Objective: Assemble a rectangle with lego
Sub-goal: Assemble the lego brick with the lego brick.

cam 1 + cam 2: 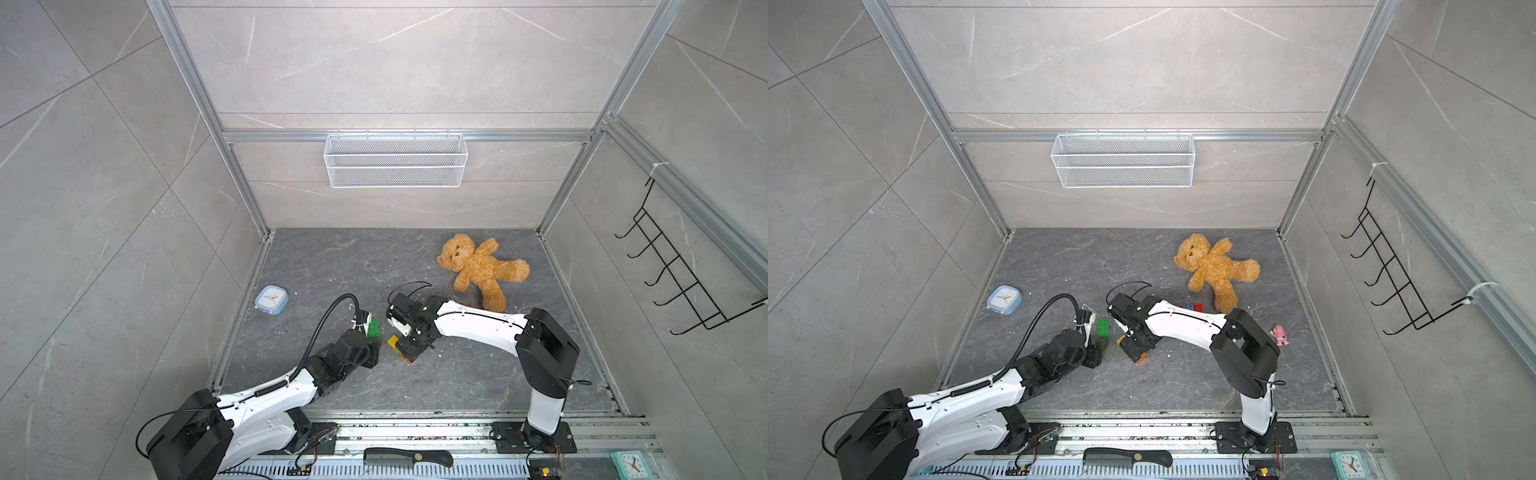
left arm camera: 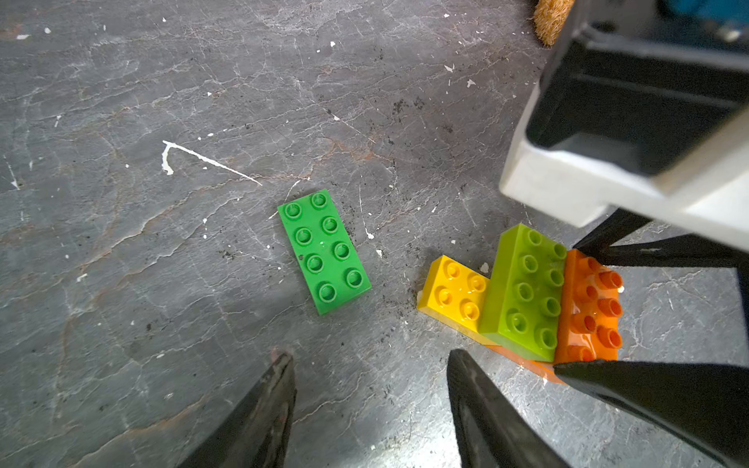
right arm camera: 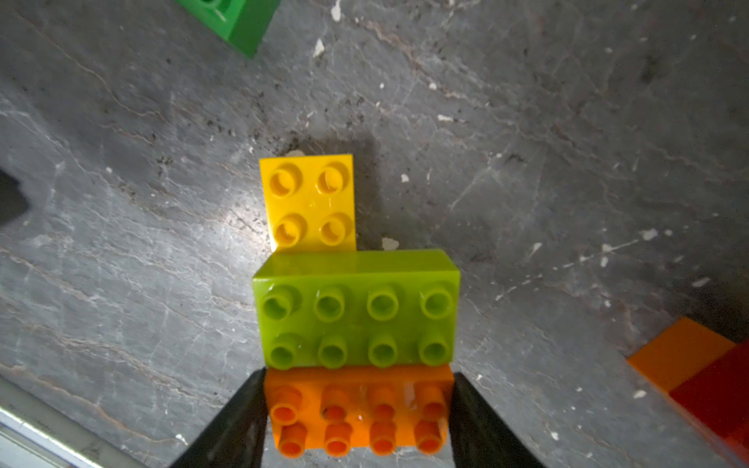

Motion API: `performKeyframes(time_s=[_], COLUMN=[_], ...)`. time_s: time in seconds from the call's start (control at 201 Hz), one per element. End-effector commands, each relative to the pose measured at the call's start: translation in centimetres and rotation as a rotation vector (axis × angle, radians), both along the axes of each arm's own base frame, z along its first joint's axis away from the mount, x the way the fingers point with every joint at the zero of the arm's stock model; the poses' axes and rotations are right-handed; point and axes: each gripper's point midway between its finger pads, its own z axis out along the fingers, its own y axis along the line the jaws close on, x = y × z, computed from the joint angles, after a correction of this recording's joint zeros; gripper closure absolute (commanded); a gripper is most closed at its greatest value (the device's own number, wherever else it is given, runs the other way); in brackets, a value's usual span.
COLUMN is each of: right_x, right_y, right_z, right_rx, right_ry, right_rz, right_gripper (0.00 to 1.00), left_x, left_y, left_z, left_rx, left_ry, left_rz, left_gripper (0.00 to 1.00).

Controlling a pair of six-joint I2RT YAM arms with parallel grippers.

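Right gripper (image 3: 358,375): its fingers are pinching the short ends of the orange brick (image 3: 356,417), holding it fast.
Left gripper (image 2: 369,356): hanging with jaws spread and nothing between them, just short of the green brick (image 2: 324,251).
Cluster: a lime brick (image 3: 356,312) is sitting flush against the orange one. A yellow brick (image 3: 310,202) is jutting from the lime's far long edge, possibly tucked partly beneath it.
Green brick: lying flat, studs up, alone, with bare surface separating it from the yellow edge.
Open room: the tabletop (image 1: 374,257) is lying bare at the back left. A teddy bear (image 1: 478,266) is sprawling at the back right, and an alarm clock (image 1: 271,298) is sitting near the left rail.
Loose bricks: red and blue bricks (image 1: 1192,307) are peeking out behind the right arm.
Surface: dark grey stone-look slab, flecked with white chips.
Room: pale marbled panels in aluminium framing are enclosing it, and a wire basket (image 1: 395,160) is hanging on the back wall.
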Motion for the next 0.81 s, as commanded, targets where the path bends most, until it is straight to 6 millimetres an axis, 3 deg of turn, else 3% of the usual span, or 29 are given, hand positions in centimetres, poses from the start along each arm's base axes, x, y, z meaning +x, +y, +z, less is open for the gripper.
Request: performKeyframes(time_s=[0.0, 0.803], right_x=[0.2, 0.3], right_y=[-0.5, -2.7], right_z=[-0.7, -3.0], right_rx=[-0.039, -0.174], right_ry=[0.009, 0.000], right_rz=[-0.014, -0.006], right_gripper=[0.60, 0.74], left_x=[0.4, 0.6], left_y=[-0.3, -0.1], left_z=[0.9, 1.0], left_rx=[-0.025, -0.015], left_ry=[-0.031, -0.043], left_rz=[0.005, 0.002], left_gripper=[0.38, 0.38])
